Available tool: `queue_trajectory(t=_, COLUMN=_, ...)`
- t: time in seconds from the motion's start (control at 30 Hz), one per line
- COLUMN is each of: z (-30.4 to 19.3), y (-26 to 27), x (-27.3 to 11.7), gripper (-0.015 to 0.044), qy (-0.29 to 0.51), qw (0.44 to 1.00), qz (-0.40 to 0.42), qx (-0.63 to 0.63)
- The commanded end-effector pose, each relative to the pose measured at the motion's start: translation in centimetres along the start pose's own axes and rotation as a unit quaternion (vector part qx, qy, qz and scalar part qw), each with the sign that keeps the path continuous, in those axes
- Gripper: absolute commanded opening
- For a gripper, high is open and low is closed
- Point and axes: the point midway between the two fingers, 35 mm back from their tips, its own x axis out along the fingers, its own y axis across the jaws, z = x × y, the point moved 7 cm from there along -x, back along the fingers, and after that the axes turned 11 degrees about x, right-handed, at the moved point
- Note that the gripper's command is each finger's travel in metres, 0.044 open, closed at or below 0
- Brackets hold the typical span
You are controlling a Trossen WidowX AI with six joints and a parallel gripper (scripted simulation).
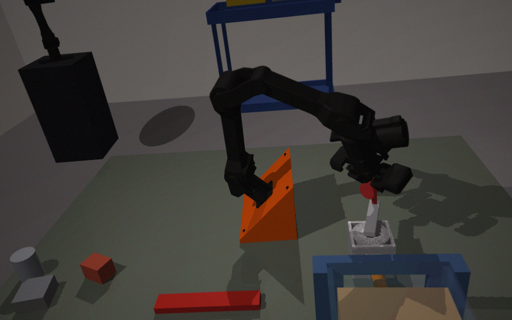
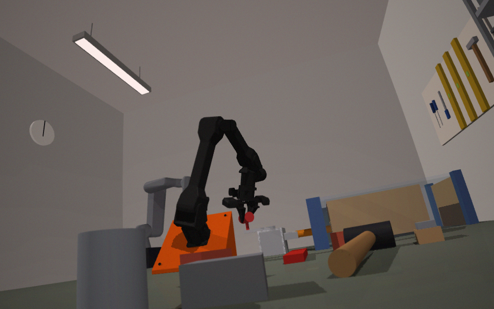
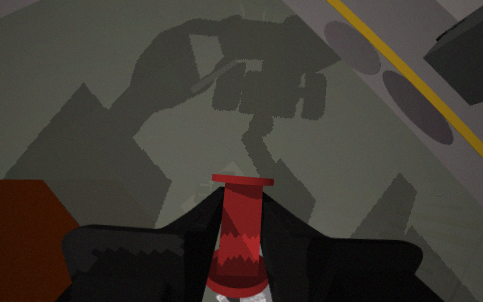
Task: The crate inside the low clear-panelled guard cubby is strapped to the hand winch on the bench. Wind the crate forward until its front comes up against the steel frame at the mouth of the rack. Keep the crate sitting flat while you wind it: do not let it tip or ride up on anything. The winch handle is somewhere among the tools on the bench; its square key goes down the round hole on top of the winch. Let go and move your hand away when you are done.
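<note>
My gripper [image 1: 374, 186] [image 2: 246, 218] [image 3: 239, 193] is shut on the red grip [image 1: 367, 190] [image 2: 249, 217] [image 3: 242, 220] of the winch handle. The handle's grey crank arm [image 1: 371, 216] stands over the top of the pale winch [image 1: 370, 249] [image 2: 272, 242] and points away from the cubby. Its key end is hidden at the winch top. An orange strap [image 1: 379, 280] [image 2: 306, 232] runs from the winch through the blue frame [image 1: 389, 258] [image 2: 318, 224] at the rack mouth. The tan crate [image 1: 369, 303] [image 2: 379, 211] looks flat inside, its front close behind the frame; I cannot tell whether they touch.
An orange wedge [image 1: 277, 218] [image 2: 220, 234] carries the arm's base. A red bar [image 1: 208, 301] [image 2: 295, 256] lies left of the cubby. A red block [image 1: 98, 268], grey block [image 1: 35, 290] [image 2: 224, 282] and grey cylinder [image 1: 27, 264] [image 2: 112, 268] stand farther left. Wooden [image 2: 350, 257] and black [image 2: 383, 235] cylinders lie beside the cubby.
</note>
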Motion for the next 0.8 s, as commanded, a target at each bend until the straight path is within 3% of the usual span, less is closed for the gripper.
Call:
queue_trajectory(t=0.0, z=-1.0, y=0.9, x=0.0, gripper=0.0, qy=0.012, qw=1.0, qz=0.008, qx=0.004)
queue_trajectory(t=0.77, z=-5.2, y=2.9, x=-1.8, gripper=0.0, qy=0.014, qw=1.0, qz=0.009, qx=0.005)
